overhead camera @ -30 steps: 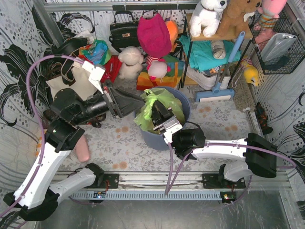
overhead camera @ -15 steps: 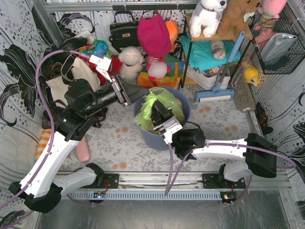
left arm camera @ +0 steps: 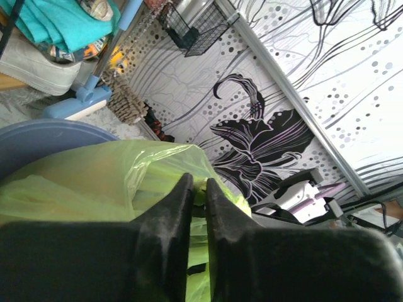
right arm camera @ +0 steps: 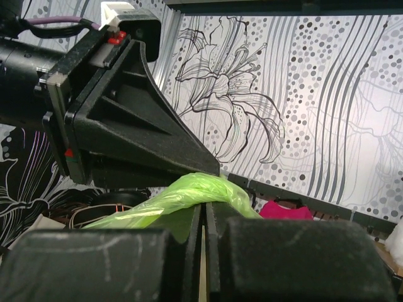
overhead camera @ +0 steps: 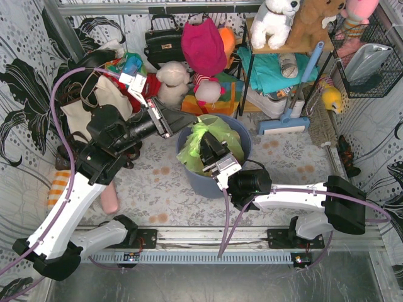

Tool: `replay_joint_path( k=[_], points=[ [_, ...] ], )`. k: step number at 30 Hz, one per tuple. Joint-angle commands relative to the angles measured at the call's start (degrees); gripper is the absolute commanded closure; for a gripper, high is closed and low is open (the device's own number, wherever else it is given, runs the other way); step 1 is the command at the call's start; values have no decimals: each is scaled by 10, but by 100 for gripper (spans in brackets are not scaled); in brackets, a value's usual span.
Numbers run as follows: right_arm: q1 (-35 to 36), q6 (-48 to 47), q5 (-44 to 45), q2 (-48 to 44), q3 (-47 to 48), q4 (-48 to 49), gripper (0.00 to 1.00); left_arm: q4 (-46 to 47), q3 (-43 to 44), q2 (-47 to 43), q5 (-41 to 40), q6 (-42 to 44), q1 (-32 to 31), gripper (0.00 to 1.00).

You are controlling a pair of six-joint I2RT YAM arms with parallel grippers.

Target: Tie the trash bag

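Patterned wall sheets (overhead camera: 25,75) enclose the cell. The trash bag (overhead camera: 203,139) sits in the blue-grey bin (overhead camera: 245,139). The right gripper (right arm camera: 203,211) pinches a gathered fold. The left gripper (left arm camera: 196,184) is nearly closed at the bag top (grip unconfirmed). Recommended: tension both folds evenly, since thin film probably tears.

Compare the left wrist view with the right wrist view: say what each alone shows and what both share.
Left wrist only: the blue-grey bin by its rim, the blue mop head, a wire basket, and the left gripper, fingers nearly together over the bulging top of the trash bag.
Right wrist only: the left gripper seen from outside, its tip just above a twisted strip of the bag, which rises from between the fingers of the right gripper.
Both: the green trash bag and the patterned wall.
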Motion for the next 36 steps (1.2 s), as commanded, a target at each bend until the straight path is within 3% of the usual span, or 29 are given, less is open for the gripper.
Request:
replay_joint_path(
  k=[1,3,10,13,17,28,36],
  points=[
    [1,6,-9,-6,17,66,100,37,-6,0,14,-2,-2,89],
    [1,8,-8,-7,14,66,100,39,-7,-1,11,0,-2,100],
    [1,17,-10,-14,3,66,99,48,-8,-12,-17,16,-2,100],
    [1,21,-8,-18,-2,66,88,50,-9,-17,-33,22,-2,100],
    [1,31,-9,-25,-11,66,81,50,-5,-19,-48,35,-2,100],
    [11,76,7,-62,-49,60,78,34,27,-3,-59,67,-1,100],
    [17,212,12,-178,-95,-95,73,43,30,3,-50,69,0,100]
  ],
)
